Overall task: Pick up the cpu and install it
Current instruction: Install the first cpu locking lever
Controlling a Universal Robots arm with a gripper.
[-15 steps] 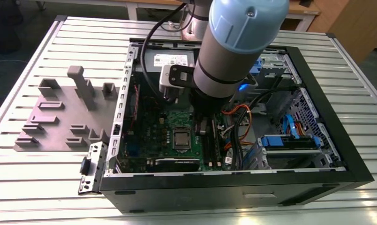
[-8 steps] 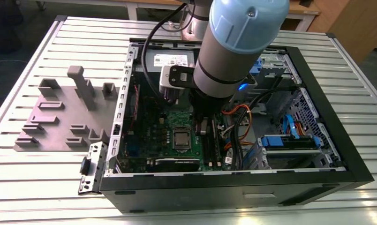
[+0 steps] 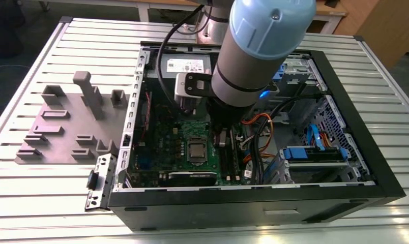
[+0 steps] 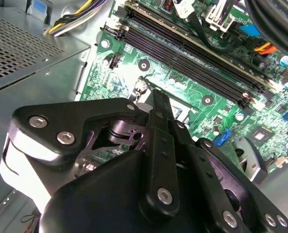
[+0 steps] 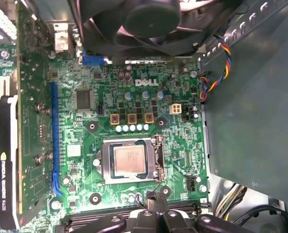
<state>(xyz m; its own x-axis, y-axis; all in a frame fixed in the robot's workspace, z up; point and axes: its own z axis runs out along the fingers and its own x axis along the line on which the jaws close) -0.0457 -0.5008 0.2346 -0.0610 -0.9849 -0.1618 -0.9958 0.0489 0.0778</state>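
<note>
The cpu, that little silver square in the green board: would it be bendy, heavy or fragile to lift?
The cpu is probably stiff: its top looks like a flat metal plate. It is likely light, being tiny beside the computer case. Lying low inside the socket frame, smooth and thin, it may be awkward to grip.

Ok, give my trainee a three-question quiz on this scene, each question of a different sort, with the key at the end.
1. True or false: the cpu lies in the socket on the green board.
2. The computer case stands on: A carpet; B slatted metal table; C wooden desk.
3. Name what lies on the table at the exterior view's left of the case.
Key: 1 true; 2 B; 3 a grey fixture plate with upright blocks.
</note>
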